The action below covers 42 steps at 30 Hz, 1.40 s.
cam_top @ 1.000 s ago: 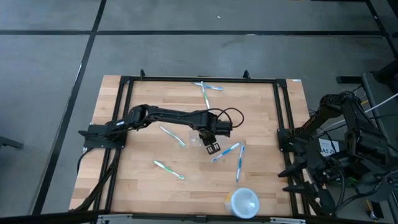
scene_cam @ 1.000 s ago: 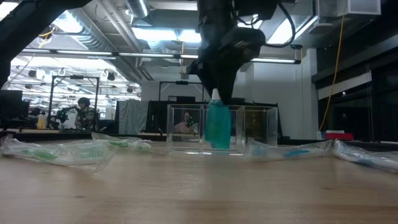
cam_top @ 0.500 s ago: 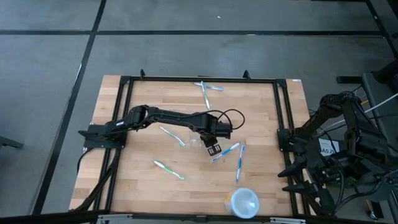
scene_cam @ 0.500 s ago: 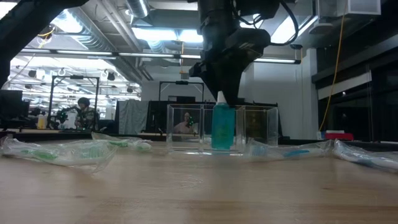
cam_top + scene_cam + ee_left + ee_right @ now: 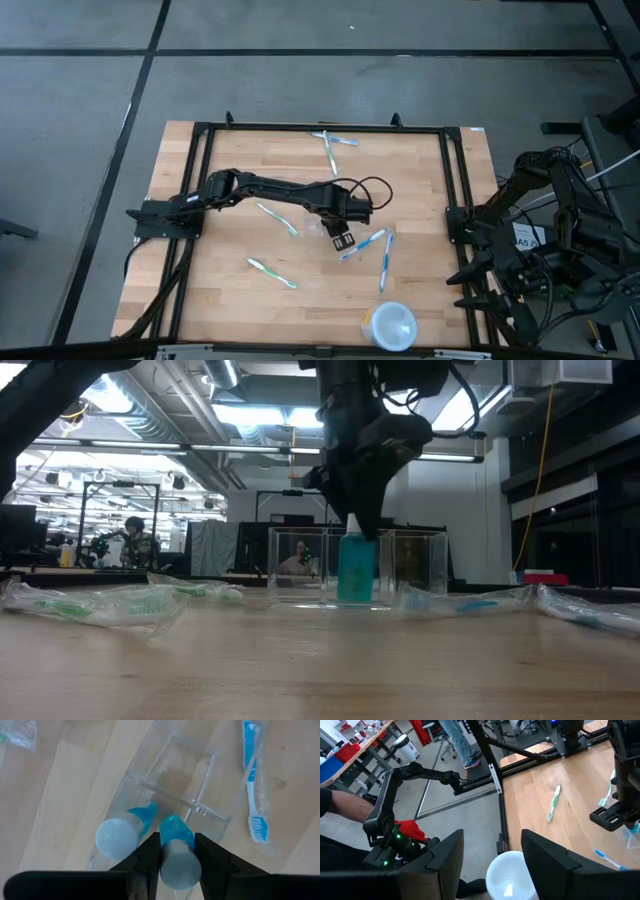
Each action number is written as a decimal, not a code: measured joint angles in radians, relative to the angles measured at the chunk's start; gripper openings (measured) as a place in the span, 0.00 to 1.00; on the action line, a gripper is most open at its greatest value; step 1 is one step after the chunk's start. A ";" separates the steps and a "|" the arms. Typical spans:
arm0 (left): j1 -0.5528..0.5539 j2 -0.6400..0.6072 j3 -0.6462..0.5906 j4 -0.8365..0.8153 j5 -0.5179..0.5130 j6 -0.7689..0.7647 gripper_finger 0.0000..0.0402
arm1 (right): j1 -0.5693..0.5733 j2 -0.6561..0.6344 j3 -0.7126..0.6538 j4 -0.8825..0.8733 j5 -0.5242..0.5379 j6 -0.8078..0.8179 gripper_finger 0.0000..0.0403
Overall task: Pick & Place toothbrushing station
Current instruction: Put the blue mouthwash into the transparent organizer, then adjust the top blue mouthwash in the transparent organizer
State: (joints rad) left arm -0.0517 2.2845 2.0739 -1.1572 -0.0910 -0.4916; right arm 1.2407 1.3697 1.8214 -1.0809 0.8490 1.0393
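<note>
The clear plastic holder (image 5: pixel 176 780) stands on the wood near the table's middle and also shows in the low view (image 5: pixel 410 565). My left gripper (image 5: pixel 340 238) is above it, shut on a teal tube with a pale cap (image 5: pixel 356 568). The tube stands upright with its lower part inside the holder. In the left wrist view a second such tube (image 5: pixel 118 837) stands beside it. My right gripper (image 5: pixel 492 865) is open and empty, off the table's right edge. My left gripper pinches the teal tube's upper part (image 5: pixel 176 831), just below its pale cap, between its two fingers (image 5: pixel 148 854). The fingers come from above, pointing down. The tube is upright, its lower end down in the holder (image 5: pixel 356 592); whether it rests on the holder's floor I cannot tell.
Several wrapped toothbrushes lie around the holder: two to its right (image 5: pixel 385 260), one to its left (image 5: pixel 278 218), one nearer the front (image 5: pixel 273 272), a pair at the far edge (image 5: pixel 330 145). A round white cup (image 5: pixel 392 325) stands at the front right.
My left gripper has gone down over the holder with the teal tube. The tube has stayed upright and now reaches deeper into the holder.
</note>
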 joint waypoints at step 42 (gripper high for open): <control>0.004 -0.117 -0.001 0.063 -0.033 0.024 0.27 | 0.000 -0.001 0.000 0.003 0.052 -0.026 0.50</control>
State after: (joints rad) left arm -0.0481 2.1672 2.0731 -1.0938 -0.1235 -0.4681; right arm 1.2404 1.3689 1.8210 -1.0778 0.9012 1.0129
